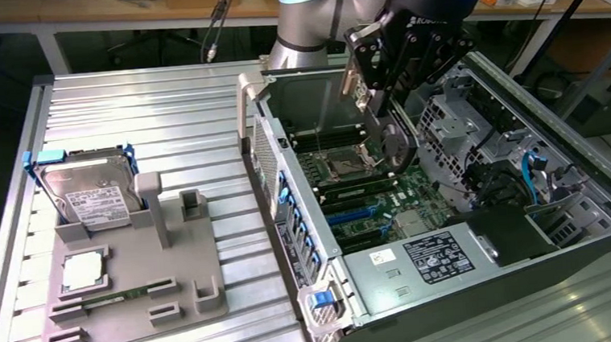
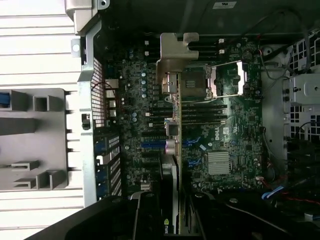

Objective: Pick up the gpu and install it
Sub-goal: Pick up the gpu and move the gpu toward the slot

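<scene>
The gpu [image 1: 394,145] is a thin dark card with a silver bracket [image 1: 356,87]. It hangs on edge above the motherboard [image 1: 362,207] inside the open computer case [image 1: 441,258]. My gripper [image 1: 391,80] is shut on its upper part, over the processor socket area. In the wrist view the gpu [image 2: 172,145] appears edge-on, running from my gripper [image 2: 170,215] out to its silver bracket [image 2: 176,55]. It hovers over the motherboard [image 2: 225,135], apart from the blue slots [image 2: 152,145].
A grey fixture [image 1: 132,304] on the ribbed metal table at the exterior view's left holds a hard drive [image 1: 90,194], a processor chip [image 1: 81,271] and a green memory stick [image 1: 110,300]. Case walls, drive cages [image 1: 463,120] and cables [image 1: 531,171] surround the motherboard.
</scene>
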{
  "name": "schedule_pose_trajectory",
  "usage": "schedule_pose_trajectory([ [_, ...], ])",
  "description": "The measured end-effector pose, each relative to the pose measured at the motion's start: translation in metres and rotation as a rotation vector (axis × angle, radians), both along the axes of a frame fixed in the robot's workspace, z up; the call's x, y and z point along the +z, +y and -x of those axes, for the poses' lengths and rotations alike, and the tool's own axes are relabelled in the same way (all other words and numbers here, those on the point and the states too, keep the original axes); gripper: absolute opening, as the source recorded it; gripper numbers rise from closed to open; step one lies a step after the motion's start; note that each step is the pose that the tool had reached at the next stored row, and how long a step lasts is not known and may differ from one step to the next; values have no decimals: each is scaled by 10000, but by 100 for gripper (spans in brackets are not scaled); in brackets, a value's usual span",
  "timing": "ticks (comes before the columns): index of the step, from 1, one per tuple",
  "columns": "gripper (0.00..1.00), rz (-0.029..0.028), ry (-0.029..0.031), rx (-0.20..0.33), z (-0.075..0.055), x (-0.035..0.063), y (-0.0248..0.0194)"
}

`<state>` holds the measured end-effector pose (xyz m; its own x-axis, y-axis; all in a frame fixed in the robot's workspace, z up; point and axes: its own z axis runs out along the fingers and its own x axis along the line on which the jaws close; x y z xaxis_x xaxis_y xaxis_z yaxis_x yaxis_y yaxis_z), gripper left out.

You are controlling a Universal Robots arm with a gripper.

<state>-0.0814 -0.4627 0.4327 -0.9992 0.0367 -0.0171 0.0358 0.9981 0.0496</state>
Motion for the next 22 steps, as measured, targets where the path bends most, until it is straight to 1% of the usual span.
schedule_pose_trajectory([
  [22,27,0,0,-1,-238,0,0],
])
